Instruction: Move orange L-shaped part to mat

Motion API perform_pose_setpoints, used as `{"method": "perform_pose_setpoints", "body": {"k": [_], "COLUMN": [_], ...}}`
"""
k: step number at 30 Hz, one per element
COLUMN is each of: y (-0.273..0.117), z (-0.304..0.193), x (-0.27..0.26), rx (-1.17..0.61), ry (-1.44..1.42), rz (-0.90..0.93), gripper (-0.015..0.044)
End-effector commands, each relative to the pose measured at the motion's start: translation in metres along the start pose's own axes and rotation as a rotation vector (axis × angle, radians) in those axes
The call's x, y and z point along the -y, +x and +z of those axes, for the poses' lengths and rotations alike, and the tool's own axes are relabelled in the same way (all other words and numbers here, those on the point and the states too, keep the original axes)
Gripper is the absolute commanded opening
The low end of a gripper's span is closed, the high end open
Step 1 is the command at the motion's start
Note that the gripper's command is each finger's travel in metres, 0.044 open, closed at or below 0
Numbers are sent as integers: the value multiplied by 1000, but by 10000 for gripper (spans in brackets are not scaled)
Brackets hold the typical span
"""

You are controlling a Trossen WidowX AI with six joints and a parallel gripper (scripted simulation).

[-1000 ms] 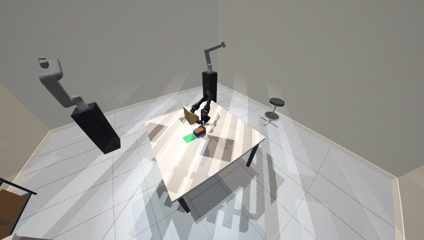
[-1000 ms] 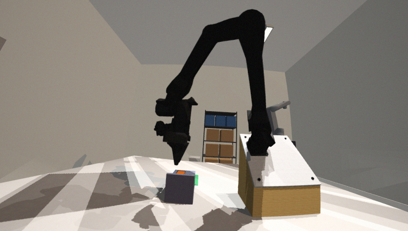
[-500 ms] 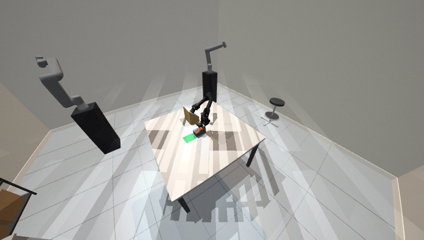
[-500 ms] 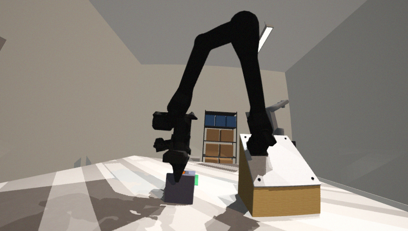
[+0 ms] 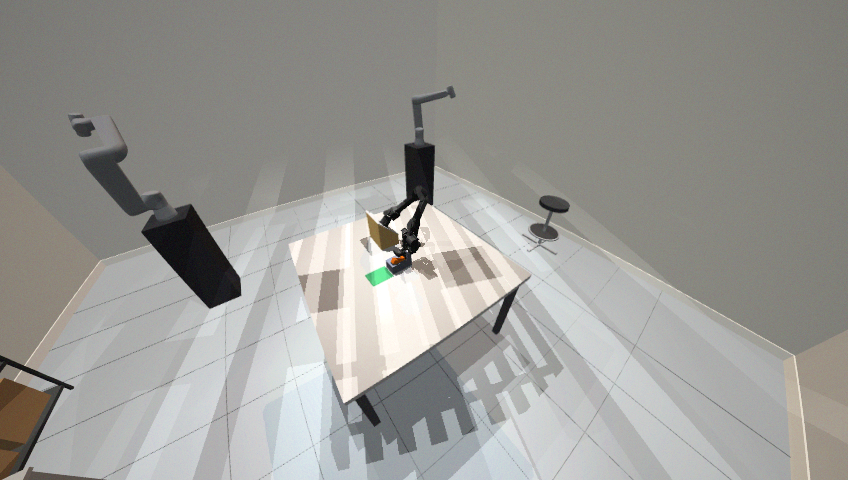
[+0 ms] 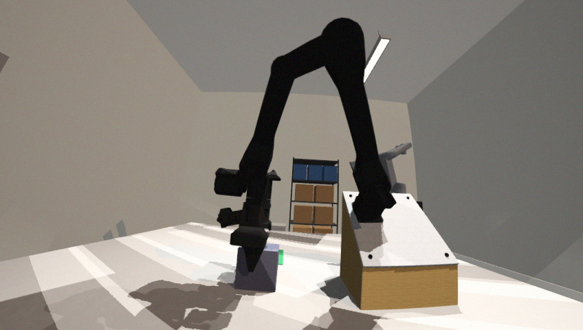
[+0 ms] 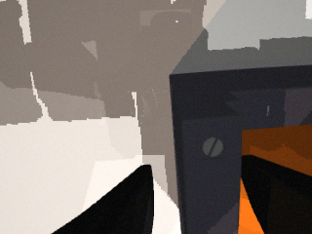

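The orange part (image 5: 396, 261) (image 7: 285, 138) is in the grey tray (image 5: 398, 269) (image 6: 267, 276) (image 7: 207, 190). The wrist view shows only its corner, partly shaded, and I cannot tell how far it is tilted. My gripper (image 6: 250, 267) (image 7: 196, 170) is partly open, with nothing pinched. It points down and straddles the tray's end wall. One finger is outside the wall, with its tip below the rim in the exterior view. The other is over the part and hides some of it; contact is unclear. The green mat (image 5: 378, 276) (image 6: 280, 257) lies beside the tray.
The arm's base stands on a wooden wedge block (image 5: 380, 233) (image 6: 409, 288) with a white sloping top, close to the tray. The tray stands on the pale table (image 5: 410, 321). A stool (image 5: 554, 204) and two grey arms on black pedestals stand off the table.
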State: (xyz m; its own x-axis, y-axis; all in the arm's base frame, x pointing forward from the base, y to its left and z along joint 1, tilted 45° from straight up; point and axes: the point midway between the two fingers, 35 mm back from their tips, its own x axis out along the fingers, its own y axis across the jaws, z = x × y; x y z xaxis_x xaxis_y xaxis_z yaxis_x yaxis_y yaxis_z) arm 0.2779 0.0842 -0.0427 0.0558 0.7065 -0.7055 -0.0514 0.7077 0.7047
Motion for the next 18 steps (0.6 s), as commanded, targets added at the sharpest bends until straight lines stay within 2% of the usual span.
{"method": "perform_pose_setpoints", "body": {"k": [1, 18], "y": [9, 11], "z": [-6, -6], "x": [2, 2], "rx": [-12, -12], "ry": [17, 17], "rz": [0, 1], "gripper": [180, 180]}}
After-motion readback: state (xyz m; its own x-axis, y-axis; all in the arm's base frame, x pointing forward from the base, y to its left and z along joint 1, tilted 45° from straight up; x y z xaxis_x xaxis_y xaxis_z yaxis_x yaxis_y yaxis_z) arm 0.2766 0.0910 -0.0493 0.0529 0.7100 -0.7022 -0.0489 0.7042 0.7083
